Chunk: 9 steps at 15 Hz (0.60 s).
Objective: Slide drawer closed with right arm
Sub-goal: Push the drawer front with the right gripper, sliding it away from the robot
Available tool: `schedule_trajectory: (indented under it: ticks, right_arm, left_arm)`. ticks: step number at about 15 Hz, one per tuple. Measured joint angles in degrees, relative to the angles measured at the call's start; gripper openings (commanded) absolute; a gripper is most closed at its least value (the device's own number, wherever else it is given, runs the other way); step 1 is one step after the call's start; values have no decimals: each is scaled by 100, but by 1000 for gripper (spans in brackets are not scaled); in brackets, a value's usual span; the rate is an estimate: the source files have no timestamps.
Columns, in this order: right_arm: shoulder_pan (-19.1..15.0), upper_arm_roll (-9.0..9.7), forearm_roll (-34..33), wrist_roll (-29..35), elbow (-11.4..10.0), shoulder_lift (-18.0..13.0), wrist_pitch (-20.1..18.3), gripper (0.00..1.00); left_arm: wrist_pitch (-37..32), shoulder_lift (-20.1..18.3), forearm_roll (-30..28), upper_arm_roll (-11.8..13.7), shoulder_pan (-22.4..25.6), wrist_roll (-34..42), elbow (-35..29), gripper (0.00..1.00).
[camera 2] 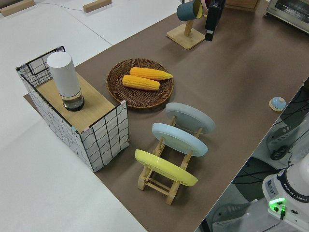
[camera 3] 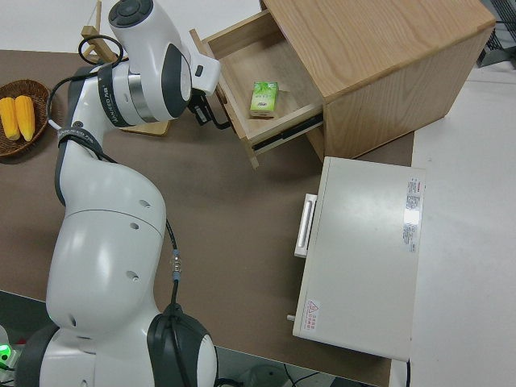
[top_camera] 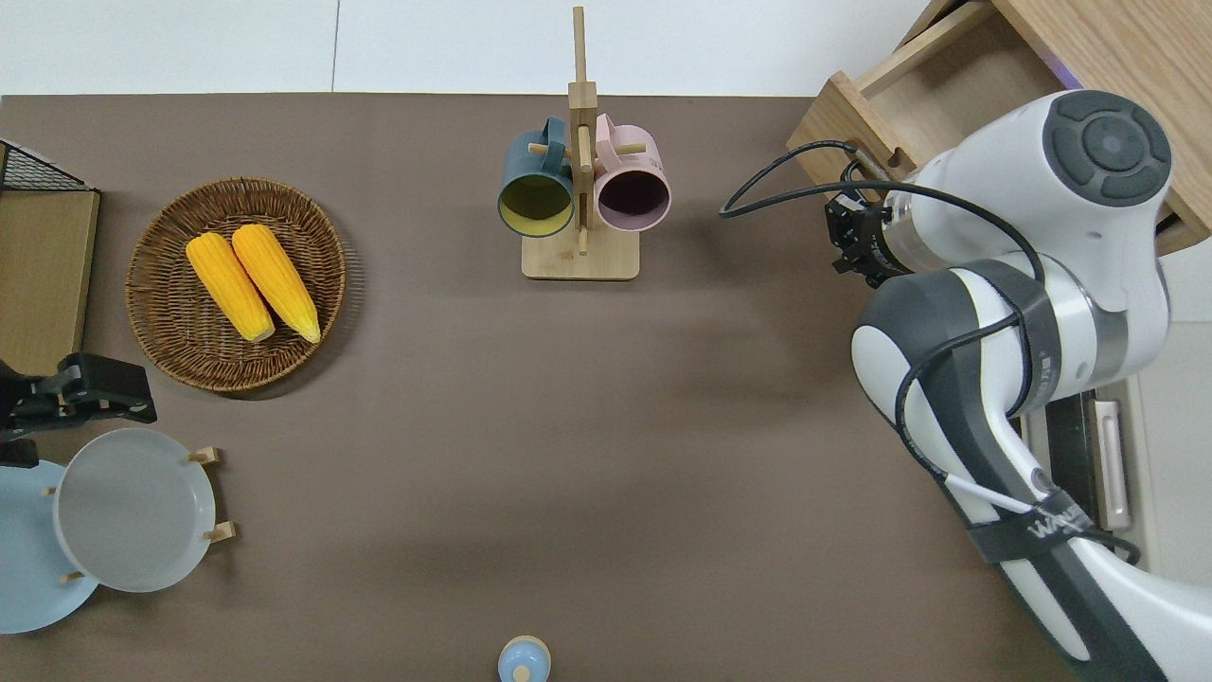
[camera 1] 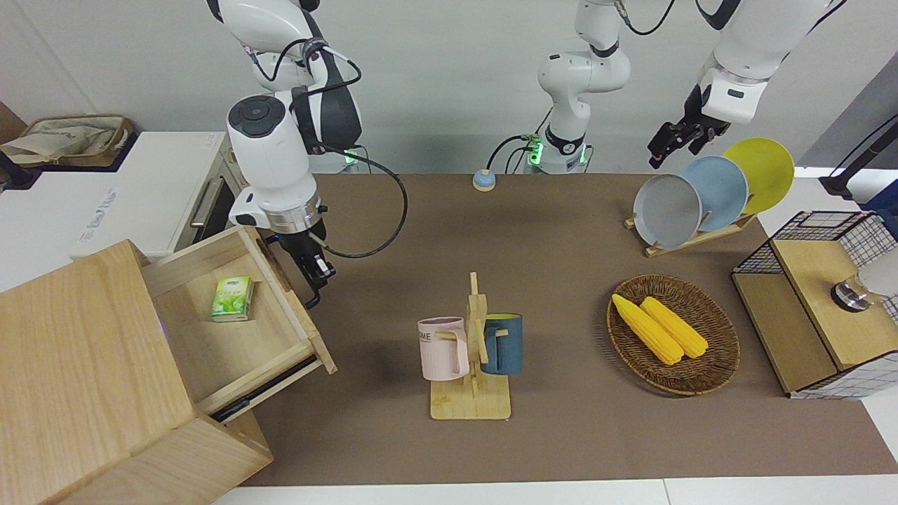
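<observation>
Reaching down beside the drawer (camera 1: 238, 330) front, right claw (camera 1: 313, 275) at its handle, finger spread unclear

Right arm (camera 1: 270, 151) bent forward, its hand (camera 1: 313, 272) pointing down, fingers seemingly closed, left arm parked.

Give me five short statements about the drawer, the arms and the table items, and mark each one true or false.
1. The drawer is fully shut. False: it is still partly pulled out of the cabinet.
2. A small green packet lies inside the drawer. True.
3. The right gripper is at the drawer's front. True.
4. The wicker basket holds three corn cobs. False: two corn cobs lie in it.
5. The left arm is pushing the drawer. False: the left arm is parked, and its left gripper touches nothing.
</observation>
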Motion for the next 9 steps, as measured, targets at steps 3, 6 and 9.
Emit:
schedule_trajectory:
  ticks: [3, 6, 9]
  right_arm:
    - [-196, 18, 0, -189, 276, 258, 0, 0]
    - [-371, 54, -12, -325, 537, 511, 0, 0]
    - [-542, 131, -191, -397, 870, 782, 2, 0]
  left_arm:
    - [0, 0, 0, 0, 0, 0, 0, 993]
    - [0, 0, 0, 0, 0, 0, 0, 993]
    - [0, 0, 0, 0, 0, 0, 0, 993]
